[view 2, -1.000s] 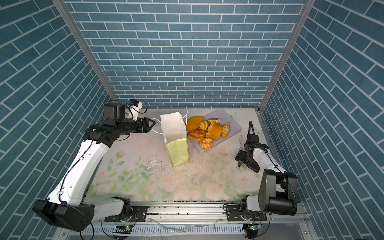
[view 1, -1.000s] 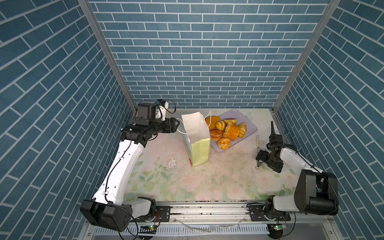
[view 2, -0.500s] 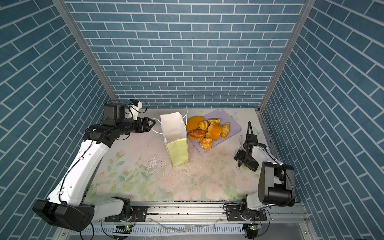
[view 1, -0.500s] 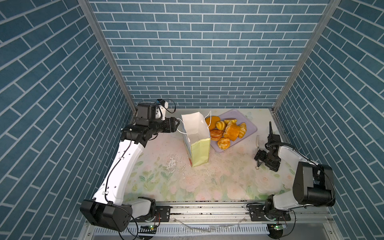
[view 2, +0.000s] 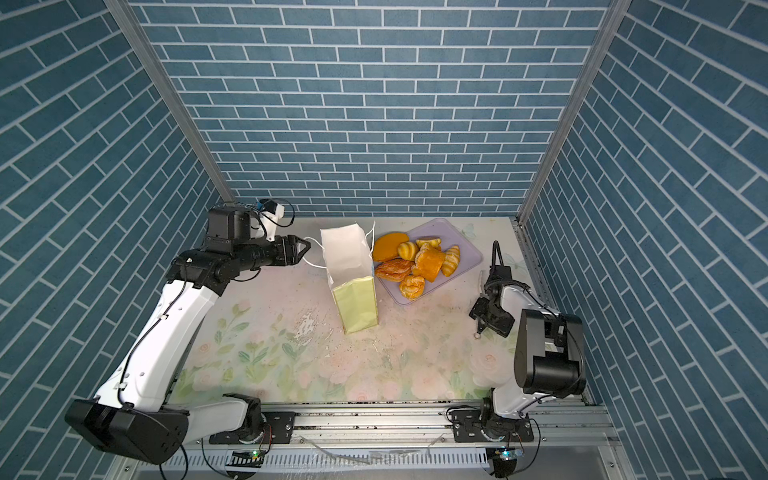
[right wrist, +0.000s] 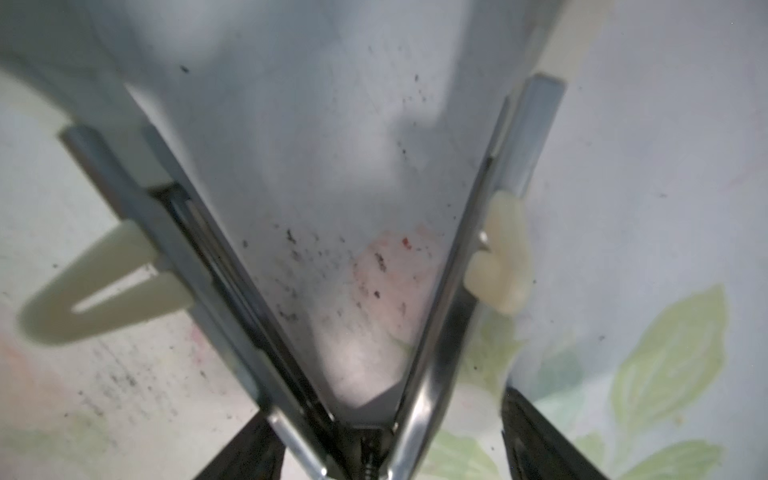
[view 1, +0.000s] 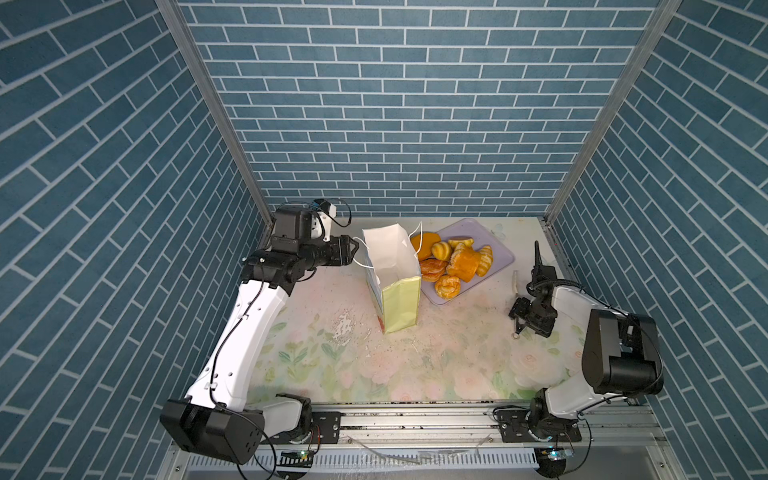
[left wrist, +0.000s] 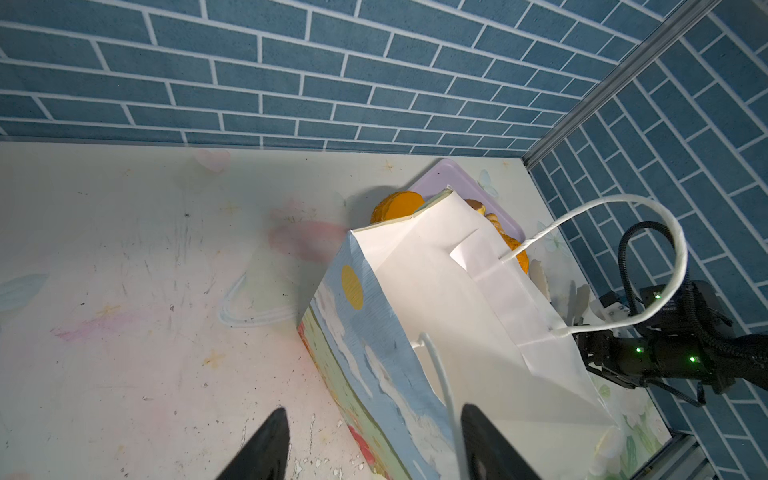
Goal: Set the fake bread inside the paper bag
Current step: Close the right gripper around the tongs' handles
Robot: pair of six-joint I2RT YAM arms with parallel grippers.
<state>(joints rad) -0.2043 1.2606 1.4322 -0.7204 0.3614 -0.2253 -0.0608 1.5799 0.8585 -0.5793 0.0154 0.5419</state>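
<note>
This is preparation; no piece has been moved yet. The paper bag [view 1: 400, 303] stands upright near the middle of the table [view 1: 415, 374], a little toward 12 o'clock, with its mouth open. Only white lining shows inside, though its bottom is hidden. All the fake bread [view 1: 461, 264] lies heaped on the lilac tray [view 1: 494, 245], which sits just beside the bag at about 2 o'clock from it. I count seven pieces: a flat round bun, rolls, croissants and a blocky loaf. The left gripper [view 1: 355, 250] hovers at 10 o'clock of the bag. Its jaws are apart and the near cord handle [left wrist: 440, 382] runs between them, close to one finger but not pinched. The right gripper [view 1: 519, 320] is down at the table at 3 o'clock of the bag, well apart from it. It straddles a pair of metal tongs [right wrist: 453, 299] near their hinge. One finger looks to be against a tong arm and the other stands clear, so I judge the grasp unfinished and the tongs not yet held. Next, the left jaws probably need to close on the cord to steady the bag's mouth. The right jaws need to settle squarely across both tong arms, then lift and carry them toward the tray at 11 o'clock of that gripper.
</note>
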